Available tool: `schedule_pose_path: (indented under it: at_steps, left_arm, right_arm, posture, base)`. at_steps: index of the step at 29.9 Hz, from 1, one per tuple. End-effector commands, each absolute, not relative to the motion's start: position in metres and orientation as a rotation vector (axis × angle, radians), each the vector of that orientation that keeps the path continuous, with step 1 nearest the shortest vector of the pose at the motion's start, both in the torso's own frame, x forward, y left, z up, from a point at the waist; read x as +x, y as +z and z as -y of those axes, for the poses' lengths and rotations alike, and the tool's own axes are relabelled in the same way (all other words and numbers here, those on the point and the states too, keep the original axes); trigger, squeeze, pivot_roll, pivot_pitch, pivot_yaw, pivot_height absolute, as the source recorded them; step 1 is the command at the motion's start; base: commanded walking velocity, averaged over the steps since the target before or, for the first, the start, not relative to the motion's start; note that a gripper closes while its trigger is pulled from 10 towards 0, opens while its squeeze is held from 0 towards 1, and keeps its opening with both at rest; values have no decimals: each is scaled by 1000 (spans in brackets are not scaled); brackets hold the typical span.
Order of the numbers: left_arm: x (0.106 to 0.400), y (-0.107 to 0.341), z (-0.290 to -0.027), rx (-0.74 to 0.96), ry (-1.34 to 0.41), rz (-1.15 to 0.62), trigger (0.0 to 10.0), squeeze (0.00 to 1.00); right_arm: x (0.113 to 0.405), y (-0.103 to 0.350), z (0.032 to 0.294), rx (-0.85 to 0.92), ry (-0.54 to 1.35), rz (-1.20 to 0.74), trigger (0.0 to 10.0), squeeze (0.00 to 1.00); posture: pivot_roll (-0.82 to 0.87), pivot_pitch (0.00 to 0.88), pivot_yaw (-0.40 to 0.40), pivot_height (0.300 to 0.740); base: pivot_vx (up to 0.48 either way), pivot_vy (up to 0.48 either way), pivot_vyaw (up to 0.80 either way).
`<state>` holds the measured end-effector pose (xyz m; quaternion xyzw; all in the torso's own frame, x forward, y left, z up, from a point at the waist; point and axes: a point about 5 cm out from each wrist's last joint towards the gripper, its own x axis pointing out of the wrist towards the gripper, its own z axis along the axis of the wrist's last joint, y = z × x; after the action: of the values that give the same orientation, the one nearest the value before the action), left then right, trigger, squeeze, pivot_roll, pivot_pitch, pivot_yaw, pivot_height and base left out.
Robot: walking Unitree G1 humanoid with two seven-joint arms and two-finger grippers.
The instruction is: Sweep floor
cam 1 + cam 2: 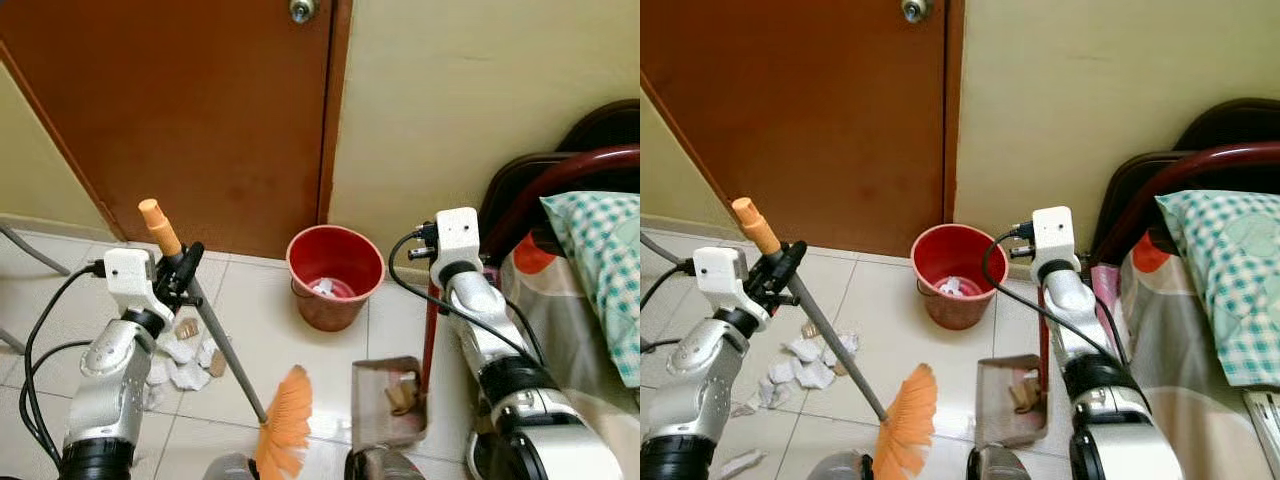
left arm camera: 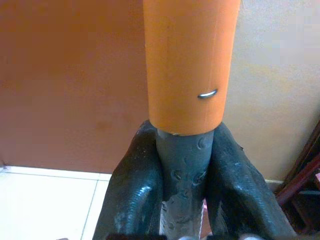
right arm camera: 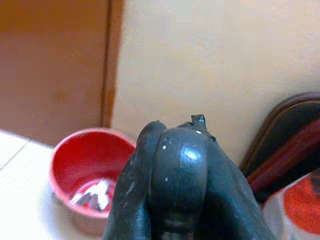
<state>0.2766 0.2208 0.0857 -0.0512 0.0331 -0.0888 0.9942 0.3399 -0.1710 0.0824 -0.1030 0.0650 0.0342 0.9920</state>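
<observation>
My left gripper [image 1: 183, 268] is shut on the grey broom handle [image 2: 184, 170], just below its orange end cap [image 1: 160, 226]. The handle slants down to the orange bristles [image 1: 285, 420], which rest on the tiled floor near my feet. Crumpled white paper and brown scraps [image 1: 185, 358] lie on the tiles beside the handle. A plastic dustpan [image 1: 372, 408] stands right of the bristles with a brown scrap [image 1: 403, 396] inside. Its upright red handle [image 1: 430, 335] rises to my right gripper [image 3: 177, 137], whose fingers are shut around the handle's dark top.
A red bucket [image 1: 335, 275] with paper inside stands against the wall, between the brown door [image 1: 190, 110] and a dark red bed frame [image 1: 560, 175]. A bed with a checked pillow [image 1: 600, 250] is close on the right. A metal leg [image 1: 30, 252] crosses the far left.
</observation>
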Motion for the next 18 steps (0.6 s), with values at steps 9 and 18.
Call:
schedule_pose_path:
  at_steps: [9, 18]
  left_arm:
    - [245, 67, -205, 116, -305, -74, 10000, 0]
    - [240, 70, -196, 147, -352, -42, 10000, 0]
  right_arm:
    - [307, 63, 189, -111, -34, -96, 10000, 0]
    - [297, 75, 198, -77, -136, -10, 10000, 0]
  posture:
    - [84, 0, -44, 740]
    - [50, 0, -74, 740]
  base:
    - [0, 0, 0]
    - [0, 0, 0]
